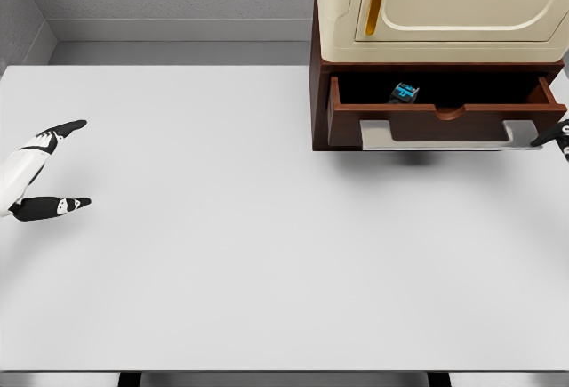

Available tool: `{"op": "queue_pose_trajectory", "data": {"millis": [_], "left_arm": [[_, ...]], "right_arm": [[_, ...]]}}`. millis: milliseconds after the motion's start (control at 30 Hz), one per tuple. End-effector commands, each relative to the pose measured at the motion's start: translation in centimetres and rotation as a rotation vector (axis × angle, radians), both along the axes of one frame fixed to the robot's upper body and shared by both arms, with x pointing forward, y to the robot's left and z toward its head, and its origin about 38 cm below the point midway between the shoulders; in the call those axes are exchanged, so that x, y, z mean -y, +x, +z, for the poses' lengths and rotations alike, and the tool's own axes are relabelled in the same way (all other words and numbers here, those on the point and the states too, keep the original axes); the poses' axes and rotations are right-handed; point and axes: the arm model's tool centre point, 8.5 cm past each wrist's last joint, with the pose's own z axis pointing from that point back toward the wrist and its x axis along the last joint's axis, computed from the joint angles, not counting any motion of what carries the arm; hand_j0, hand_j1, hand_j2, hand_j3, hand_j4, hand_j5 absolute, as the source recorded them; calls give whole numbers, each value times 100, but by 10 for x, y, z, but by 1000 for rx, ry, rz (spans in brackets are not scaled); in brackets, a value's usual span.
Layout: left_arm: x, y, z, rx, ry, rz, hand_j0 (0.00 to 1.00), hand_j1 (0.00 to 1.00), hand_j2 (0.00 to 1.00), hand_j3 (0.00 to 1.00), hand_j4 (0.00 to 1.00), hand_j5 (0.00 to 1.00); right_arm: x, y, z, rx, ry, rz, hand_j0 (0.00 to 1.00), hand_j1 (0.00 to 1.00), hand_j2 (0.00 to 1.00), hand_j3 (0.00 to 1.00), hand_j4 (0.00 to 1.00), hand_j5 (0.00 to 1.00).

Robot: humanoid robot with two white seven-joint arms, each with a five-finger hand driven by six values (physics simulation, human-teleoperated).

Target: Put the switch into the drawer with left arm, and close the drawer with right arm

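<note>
A small dark switch [404,92] with cyan markings lies inside the open brown drawer [436,120] at the back right. The drawer is pulled out below a cream cabinet [444,4], and a grey handle [436,135] runs along its front. My left hand [55,165] is at the far left over the table, fingers spread and holding nothing. Only a black fingertip of my right hand [556,135] shows at the right edge, at the right end of the drawer's handle; most of the hand is out of frame.
A white table [222,227] fills the view, with a grey wall behind it. The cabinet stands on the table's back right corner and casts a shadow under the drawer.
</note>
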Motion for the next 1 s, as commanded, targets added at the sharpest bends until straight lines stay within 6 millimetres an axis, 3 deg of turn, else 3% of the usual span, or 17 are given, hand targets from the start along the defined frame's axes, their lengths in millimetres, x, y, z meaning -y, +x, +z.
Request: {"op": "queue_pose_trajectory", "data": {"millis": [0, 400, 633, 967], "left_arm": [[0, 0, 1, 2, -7, 1, 100, 100, 100, 100, 100, 100], [-1, 0, 1, 1, -6, 2, 100, 100, 100, 100, 100, 100], [0, 0, 0, 1, -6, 0, 100, 100, 100, 100, 100, 100], [0, 0, 0, 0, -6, 1, 100, 100, 100, 100, 100, 100]], "right_arm": [[0, 0, 0, 0, 4, 2, 37, 37, 37, 37, 37, 37], [-7, -8, -12, -27, 12, 8, 37, 37, 37, 37, 37, 37], [-31, 5, -23, -45, 33, 54, 35, 35, 35, 35, 35, 35], [-34, 15, -20, -30, 27, 60, 35, 35, 35, 35, 35, 35]]}}
